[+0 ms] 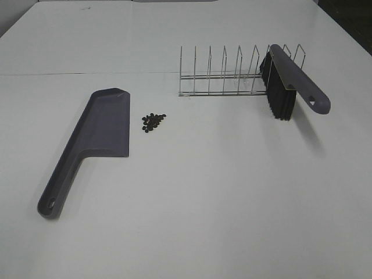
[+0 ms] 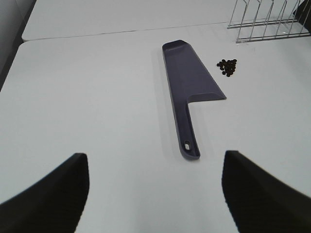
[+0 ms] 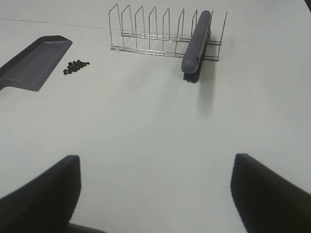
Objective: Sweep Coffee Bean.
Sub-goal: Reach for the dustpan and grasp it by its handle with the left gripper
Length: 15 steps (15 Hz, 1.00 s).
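**A:** Find the coffee bean first.

**B:** Heaped in one small pile on the bare counter, just beside the long edge of the dustpan, not touching it.

**A:** Why laid that way?

**B:** Probably set flat with what looks like the open edge toward the pile, so as to need only a short push. Handle pointing back toward the left tool, handy for a grasp.

**A:** Gripping anything over there?

**B:** Nothing. Spread wide, hanging above the counter, short of the handle. Same for the right tool: spread wide, empty, well apart from the brush.

**A:** And stored how?

**B:** Propped in the end slots of the wire rack, bristles down, handle jutting out at a tilt, likely to offer a clear grasp.

**A:** Next, then?

**B:** Nothing swept yet, by the look of it. Fetch the brush with the right, steady the dustpan with the left, then sweep toward that edge. Go gently, to avoid scattering such tiny beans.
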### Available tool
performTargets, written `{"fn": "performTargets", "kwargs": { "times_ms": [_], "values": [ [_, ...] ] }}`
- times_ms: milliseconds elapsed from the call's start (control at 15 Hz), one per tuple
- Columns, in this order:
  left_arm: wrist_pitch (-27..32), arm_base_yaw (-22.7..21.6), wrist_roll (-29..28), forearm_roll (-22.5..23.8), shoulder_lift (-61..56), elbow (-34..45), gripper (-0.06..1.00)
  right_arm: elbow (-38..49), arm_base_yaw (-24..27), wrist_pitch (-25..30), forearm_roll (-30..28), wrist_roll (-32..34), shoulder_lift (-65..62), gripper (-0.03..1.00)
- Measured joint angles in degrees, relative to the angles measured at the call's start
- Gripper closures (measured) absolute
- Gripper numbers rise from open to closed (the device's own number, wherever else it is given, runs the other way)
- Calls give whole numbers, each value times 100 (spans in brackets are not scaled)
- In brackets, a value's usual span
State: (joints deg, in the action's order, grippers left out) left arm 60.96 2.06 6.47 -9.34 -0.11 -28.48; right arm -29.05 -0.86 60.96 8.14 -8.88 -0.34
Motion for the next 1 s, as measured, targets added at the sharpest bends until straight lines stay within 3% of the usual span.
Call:
{"fn": "performTargets", "kwargs": {
  "times_ms": [1000],
  "values": [
    [0, 0, 0, 0, 0, 0, 25, 0, 0, 0, 0, 0, 0, 25]
  ]
}}
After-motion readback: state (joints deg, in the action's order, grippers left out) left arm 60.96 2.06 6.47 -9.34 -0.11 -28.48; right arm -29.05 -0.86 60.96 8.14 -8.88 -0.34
